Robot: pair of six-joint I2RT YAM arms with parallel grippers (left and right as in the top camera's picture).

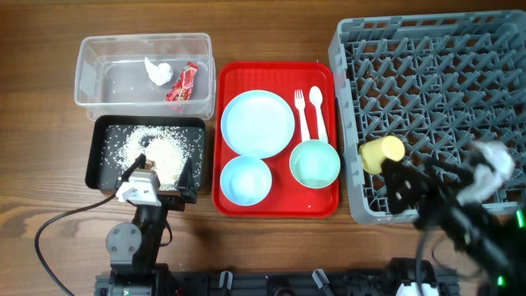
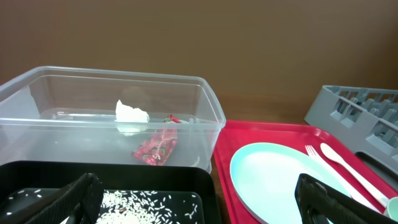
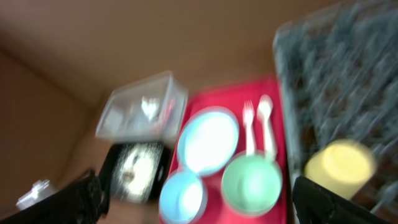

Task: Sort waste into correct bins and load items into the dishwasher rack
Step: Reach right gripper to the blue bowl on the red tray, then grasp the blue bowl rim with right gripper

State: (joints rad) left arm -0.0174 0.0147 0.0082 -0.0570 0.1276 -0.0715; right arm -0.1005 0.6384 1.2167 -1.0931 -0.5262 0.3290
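The mint-green bowl (image 1: 314, 163) is seen at nine o'clock of the nearer, open, empty right tool (image 1: 393, 182).

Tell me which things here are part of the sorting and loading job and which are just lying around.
Job: wrapper, tissue, rice, clear tub, black tray, yellow cup, green bowl, blue bowl, plate, fork, spoon, rack.
Lying about: red serving tray.
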